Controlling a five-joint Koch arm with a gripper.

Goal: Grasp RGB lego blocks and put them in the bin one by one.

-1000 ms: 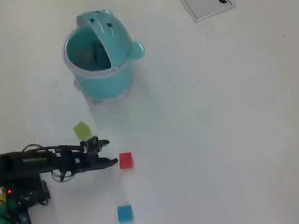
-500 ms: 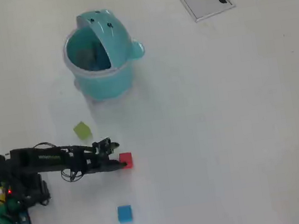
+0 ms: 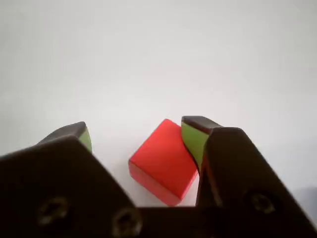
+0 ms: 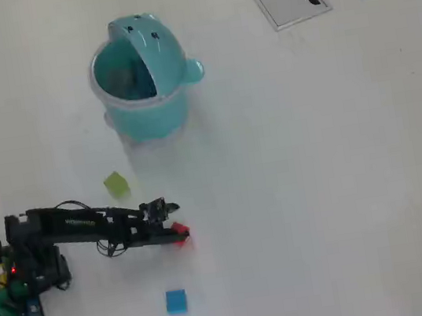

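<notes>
Presently the small red plastic cube sits on the white desk between the spread jaws of the tool, turned cornerwise. Judged light, rigid and smooth: grip flat opposite faces, or it may slip.

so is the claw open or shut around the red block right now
Open. In the wrist view the claw straddles the small red plastic cube; a gap shows beside one green-padded fingertip, the other is at the cube's edge.

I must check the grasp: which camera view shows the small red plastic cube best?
The wrist view: the small red plastic cube fills the centre between the open gripper tips. In the overhead view the cube is tiny and partly covered by the arm.
</notes>
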